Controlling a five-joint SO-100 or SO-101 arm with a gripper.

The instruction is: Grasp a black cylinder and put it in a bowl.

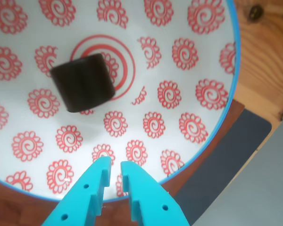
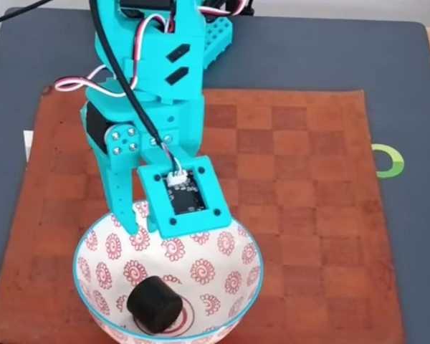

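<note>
black cylinder (image 1: 83,83) lies inside the bowl (image 1: 193,84), tipped on its side near the bowl's centre, partly covering the red ring motif at the bottom; wrist view shows its curved wall and one flat end. in the fixed view the black cylinder (image 2: 154,304) sits low in the bowl (image 2: 233,247), toward the near side, resting on the concentric red circles. the gripper (image 1: 114,173) enters the wrist view from the bottom edge, turquoise, its two fingers nearly together with only a narrow slit between them, holding nothing; tips sit over the bowl's near wall, well apart from the cylinder. in the fixed view the turquoise arm (image 2: 147,107) leans over the far rim of the bowl, a small camera board mounted on its front face, wires running up the arm; one fingertip shows there. bowl stands on a brown checkered mat (image 2: 301,186), which lies on a dark grey surface (image 2: 408,86). wrist view shows light wood (image 1: 264,61) at the right, beyond the mat's corner. a green ring mark (image 2: 388,160) sits at the right of the grey surface.
</note>
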